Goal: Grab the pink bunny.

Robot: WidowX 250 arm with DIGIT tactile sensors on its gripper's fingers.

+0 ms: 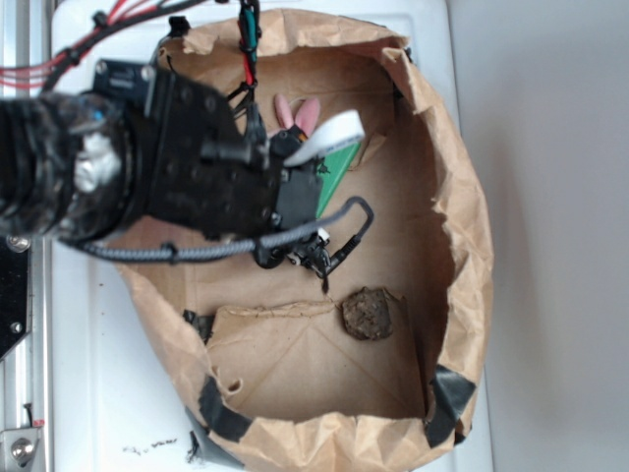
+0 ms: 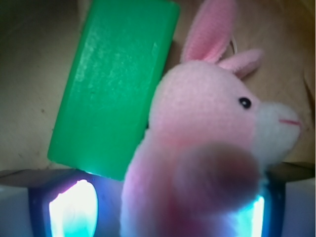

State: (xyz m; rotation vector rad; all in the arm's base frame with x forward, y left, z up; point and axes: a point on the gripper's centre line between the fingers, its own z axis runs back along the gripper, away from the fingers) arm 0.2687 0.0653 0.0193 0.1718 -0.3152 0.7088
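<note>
the end effector (image 2: 163,197) is open around the bunny (image 2: 207,128), not yet gripped or lifted; the green block (image 2: 116,84) lies just beside it.

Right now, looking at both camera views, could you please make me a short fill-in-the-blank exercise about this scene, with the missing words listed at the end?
1. The pink bunny lies right beside a flat block whose colour is ____.
2. All the objects lie inside a brown ____ bag.
3. The bunny has two upright ____.
4. The brown lumpy thing lies ____ from the bunny.

Missing words: green; paper; ears; apart
</note>
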